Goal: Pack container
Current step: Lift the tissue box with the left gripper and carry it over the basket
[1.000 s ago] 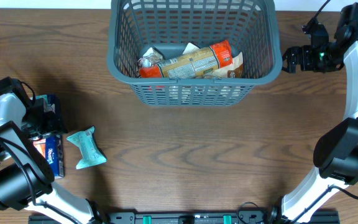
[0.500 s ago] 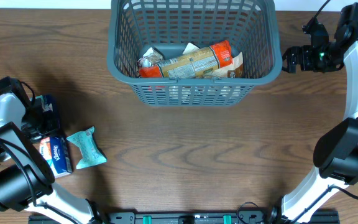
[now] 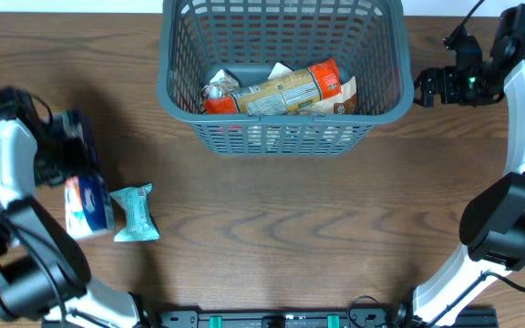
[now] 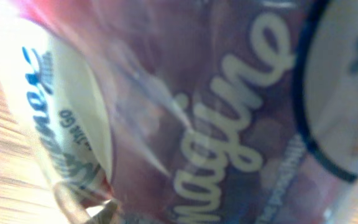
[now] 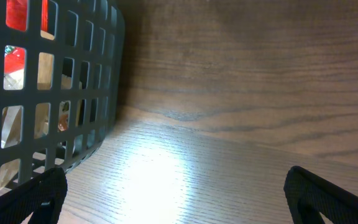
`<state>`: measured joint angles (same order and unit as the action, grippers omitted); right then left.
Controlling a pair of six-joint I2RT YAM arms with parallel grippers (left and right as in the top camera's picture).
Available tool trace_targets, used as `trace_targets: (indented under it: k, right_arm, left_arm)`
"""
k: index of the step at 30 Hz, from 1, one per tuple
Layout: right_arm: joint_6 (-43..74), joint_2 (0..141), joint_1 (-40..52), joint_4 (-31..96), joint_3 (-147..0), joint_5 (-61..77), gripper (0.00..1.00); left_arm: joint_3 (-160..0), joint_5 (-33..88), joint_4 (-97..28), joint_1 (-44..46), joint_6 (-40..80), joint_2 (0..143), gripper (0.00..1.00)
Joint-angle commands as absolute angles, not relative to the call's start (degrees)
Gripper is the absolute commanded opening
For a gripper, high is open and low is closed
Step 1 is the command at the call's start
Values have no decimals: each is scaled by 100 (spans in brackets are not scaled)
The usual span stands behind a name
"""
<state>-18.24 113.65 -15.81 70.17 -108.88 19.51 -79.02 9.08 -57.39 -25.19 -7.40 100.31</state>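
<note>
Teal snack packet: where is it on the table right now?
In the overhead view, the teal snack packet lies flat on the left side of the table, just right of the white tissue pack, well apart from the container.

Brown wooden desk (image 3: 272, 210) carrying grey basket (image 3: 281, 137) at far centre. Teal packet (image 3: 136, 214) lying flat near left edge. White-blue pack (image 3: 87, 204) sitting just beside it; whether it is resting on desk is unclear.

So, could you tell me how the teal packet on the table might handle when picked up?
The teal packet looks crinkled and thin, so probably floppy and light. It lies flat on the table, so it should not roll.
</note>
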Motion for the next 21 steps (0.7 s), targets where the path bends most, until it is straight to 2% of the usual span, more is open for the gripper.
trace_targets:
  k: [1,13,17,21]
  right_arm:
    - [-1890,11354,-1568,7017,-10851,1990,99]
    - [-1890,11354,-1568,7026,-10851,1990,99]
    - [-1890,11354,-1568,7024,-10851,1990,99]
    - [-1890,11354,-1568,7024,-10851,1988,99]
  left_arm:
    - [-8595,1037,-5789,-2248,-674,9317,6]
    - [-10357,1037,-5500,-449,-1061,8119,6]
    - [-10637,1037,-5017,434,-1763,7985,6]
    - [-10641,1035,-4355,1378,-3304,7990,6]
